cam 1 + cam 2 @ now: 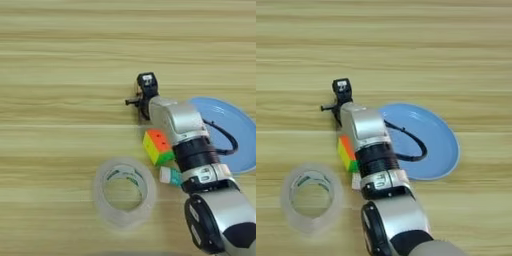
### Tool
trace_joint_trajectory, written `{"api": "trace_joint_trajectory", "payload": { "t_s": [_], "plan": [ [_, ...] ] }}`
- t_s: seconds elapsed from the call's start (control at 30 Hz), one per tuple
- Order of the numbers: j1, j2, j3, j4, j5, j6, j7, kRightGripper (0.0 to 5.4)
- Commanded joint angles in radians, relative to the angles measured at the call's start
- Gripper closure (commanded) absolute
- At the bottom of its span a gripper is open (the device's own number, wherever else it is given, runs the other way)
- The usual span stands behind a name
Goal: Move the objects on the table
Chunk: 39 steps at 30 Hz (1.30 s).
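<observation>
We are looking down on the table point(60, 60), our arm point(182, 130) lying beside a blue plate point(431, 145). A tape roll point(124, 192) is sitting near the cube point(157, 146) and glue stick point(170, 176). The gripper point(145, 92): fingers unclear.

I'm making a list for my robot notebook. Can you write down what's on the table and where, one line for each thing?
table: light wood, striped grain
cube: orange, yellow and green, just left of the silver arm
glue stick: white with a green label, lying below the cube, partly under the arm
tape roll: clear ring, lower left of the cube
plate: blue, right of the arm, with a black cable over it
pincer: black, above the cube, holding nothing I can see
</observation>
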<state>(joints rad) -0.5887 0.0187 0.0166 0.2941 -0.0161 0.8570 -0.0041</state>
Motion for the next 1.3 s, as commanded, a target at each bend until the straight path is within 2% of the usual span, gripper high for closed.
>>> {"api": "trace_joint_trajectory", "payload": {
  "t_s": [0.03, 0.2, 0.33, 0.47, 0.63, 0.9, 1.1, 1.3],
  "plan": [
    [-0.045, -0.045, 0.029, -0.196, -0.004, -0.049, 0.045, 4.64],
    [-0.014, -0.092, 0.036, -0.322, 0.009, -0.034, 0.102, 4.64],
    [0.005, -0.154, 0.026, -0.388, 0.026, -0.030, 0.169, 4.64],
    [0.034, -0.263, 0.007, -0.428, 0.049, -0.052, 0.280, 4.64],
    [0.076, -0.387, -0.025, -0.488, 0.090, -0.043, 0.409, 4.64],
    [0.148, -0.564, -0.056, -0.519, 0.145, -0.036, 0.596, 4.64],
    [0.202, -0.630, -0.074, -0.528, 0.190, -0.034, 0.686, 4.64],
    [0.249, -0.694, -0.070, -0.513, 0.189, -0.076, 0.755, 4.64]
  ]
}}
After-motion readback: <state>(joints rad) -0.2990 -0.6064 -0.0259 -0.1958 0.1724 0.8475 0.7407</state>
